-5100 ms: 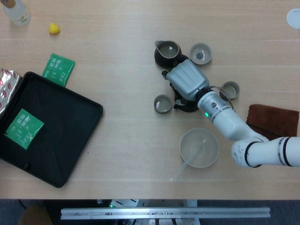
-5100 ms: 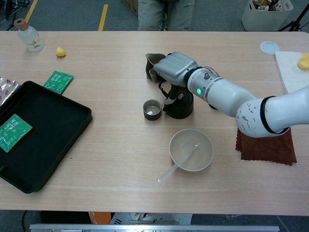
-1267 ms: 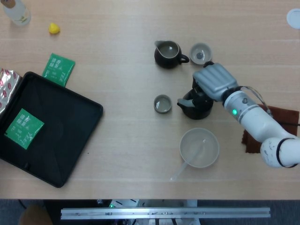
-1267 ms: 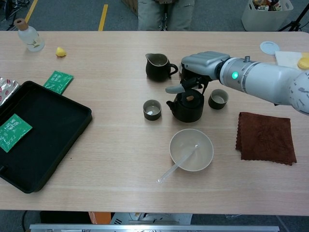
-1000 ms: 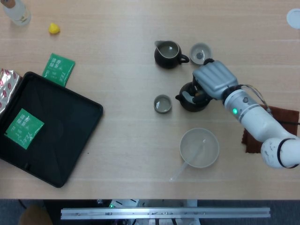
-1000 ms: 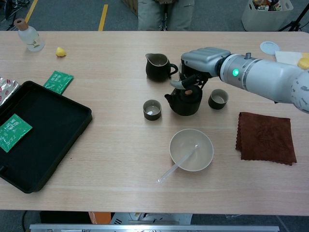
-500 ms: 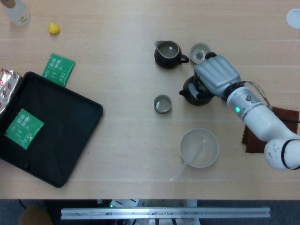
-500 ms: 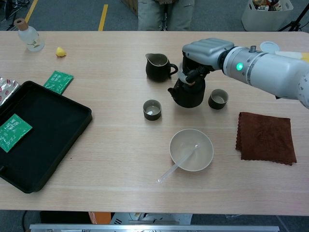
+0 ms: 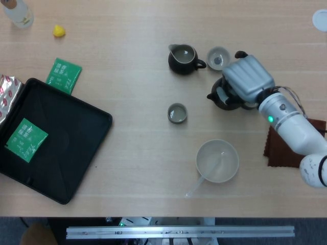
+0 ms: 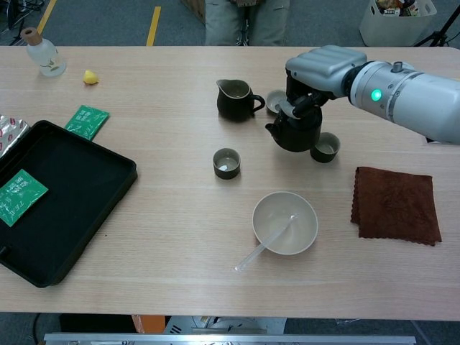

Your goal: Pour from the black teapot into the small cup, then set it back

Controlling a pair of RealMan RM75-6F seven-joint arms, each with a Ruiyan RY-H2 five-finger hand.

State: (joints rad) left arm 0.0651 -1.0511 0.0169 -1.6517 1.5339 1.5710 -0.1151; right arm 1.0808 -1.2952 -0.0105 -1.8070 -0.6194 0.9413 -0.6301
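Teapot and right hand (image 10: 316,79) now sit further right and back than half a second ago, away from small grey ceramic cup (image 10: 226,162). Hand grips round black teapot (image 10: 296,128) by its top, carrying it just beside a second grey cup (image 10: 325,146). Left hand not visible. Risk, my judgement: set-down clips that neighbouring cup, tipping it.

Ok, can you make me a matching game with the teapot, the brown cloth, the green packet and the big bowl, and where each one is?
Things:
1. black teapot
2. brown cloth
3. green packet
4. big bowl

Places:
A. in the black tray
B. held by the right hand
C. has a clear spoon in it
D. flat on the table's right side

Pairs: 1-B, 2-D, 3-A, 4-C
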